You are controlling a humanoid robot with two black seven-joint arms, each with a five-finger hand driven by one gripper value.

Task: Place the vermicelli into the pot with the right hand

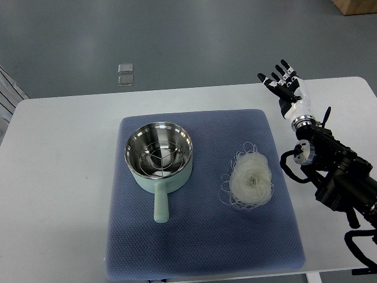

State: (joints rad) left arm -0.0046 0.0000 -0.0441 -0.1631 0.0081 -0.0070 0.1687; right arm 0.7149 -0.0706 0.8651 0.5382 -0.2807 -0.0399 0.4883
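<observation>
Hovering above the far right part of the white table (59, 177), the right hand (287, 82) has its dark fingers (277, 75) spread and extended away from the robot, holding nothing and touching nothing. Its arm (333, 168) comes in from the right edge, so it is the only hand in view; the left does not show at all.

The vermicelli (250, 180) lies toward the robot from the hand and a little to its left, well apart from it, resting on the blue mat (206, 247). It is a loose, roughly round white nest with looping strands at its edge, so it offers no clear long axis to line the fingers up with.

Farther to the left of the hand, beyond the nest, the pale green pot (159, 156) stands upright on the same mat, its handle pointing toward the robot. Reaching the nest looks to call for drawing the hand back and down first, then carrying leftward to the pot.
</observation>
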